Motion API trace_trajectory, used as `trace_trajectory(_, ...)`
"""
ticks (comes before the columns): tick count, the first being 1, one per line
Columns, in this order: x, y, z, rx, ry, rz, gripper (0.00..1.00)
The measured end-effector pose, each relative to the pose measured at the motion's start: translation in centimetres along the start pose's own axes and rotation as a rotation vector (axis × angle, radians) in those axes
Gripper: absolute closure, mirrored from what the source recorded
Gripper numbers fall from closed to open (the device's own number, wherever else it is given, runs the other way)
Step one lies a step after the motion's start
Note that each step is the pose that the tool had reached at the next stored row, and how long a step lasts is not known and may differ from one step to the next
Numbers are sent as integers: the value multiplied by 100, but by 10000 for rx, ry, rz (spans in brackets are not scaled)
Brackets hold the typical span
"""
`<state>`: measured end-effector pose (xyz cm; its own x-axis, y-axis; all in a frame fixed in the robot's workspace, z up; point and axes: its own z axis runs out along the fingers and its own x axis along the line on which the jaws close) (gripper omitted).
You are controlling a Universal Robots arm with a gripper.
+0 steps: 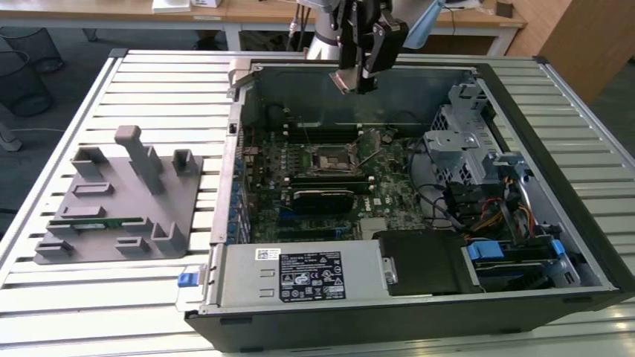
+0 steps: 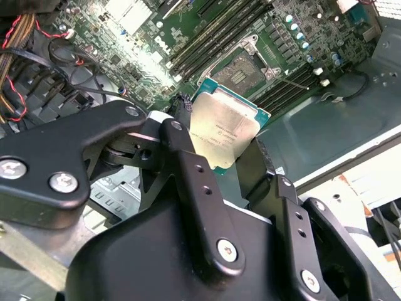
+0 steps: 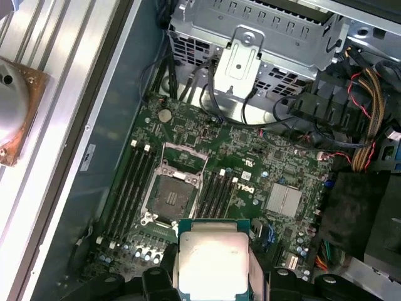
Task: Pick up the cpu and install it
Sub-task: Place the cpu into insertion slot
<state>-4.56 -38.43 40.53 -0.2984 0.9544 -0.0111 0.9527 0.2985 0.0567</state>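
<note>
Holding my black two-fingered gripper [image 1: 358,83] high over the open computer case's [image 1: 555,186] rim, I pinch the small silvery square cpu [image 2: 225,128] by its edges, well above the empty metal-framed motherboard socket [image 3: 172,195] lying beneath it.

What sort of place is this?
Probably a robotics lab or workshop: an open computer case on a slatted metal table, a grey fixture beside it, office desks behind. The end effector holds the cpu over the case.
</note>
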Motion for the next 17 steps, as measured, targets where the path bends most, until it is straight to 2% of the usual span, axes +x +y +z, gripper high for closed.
trace_trajectory(17, 0, 0, 4, 12, -59, 1031, 47)
